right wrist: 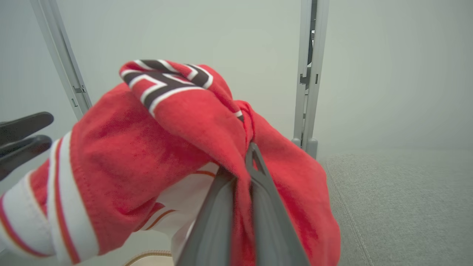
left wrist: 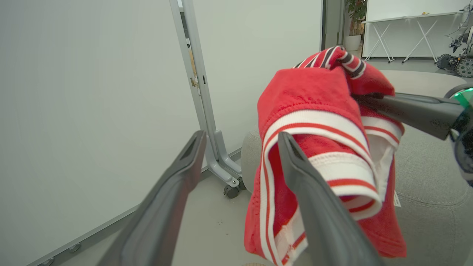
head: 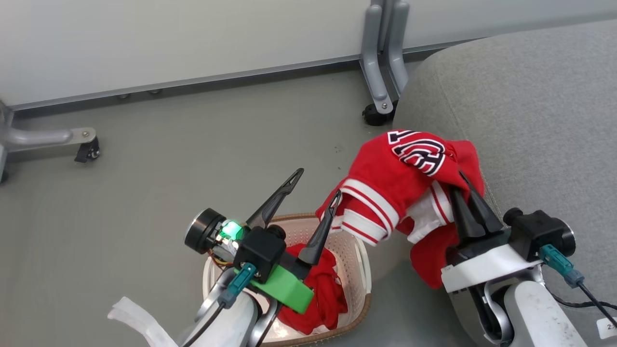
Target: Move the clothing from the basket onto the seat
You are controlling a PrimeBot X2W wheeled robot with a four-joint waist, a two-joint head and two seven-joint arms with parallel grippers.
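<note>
One red top (head: 385, 193) hangs clamped in the right claw (head: 463, 184), at 2 o'clock from the basket (head: 360, 270), beside the seat (head: 530, 96); a second top (head: 328, 291) lies in the basket below the wide-spread left claw (head: 318, 182).

Lower centre, the basket (head: 356, 262) runs off the bottom edge, half covered by the left arm (head: 231, 315); red clothing (head: 385, 188) buries the right gripper's (head: 465, 195) tips.

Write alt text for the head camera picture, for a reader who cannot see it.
The robot's right pincer is shut on a red-and-white garment, holding it in the air beside the grey seat. Its left pincer stands open above the cream basket on the floor, where a second red garment lies.
</note>
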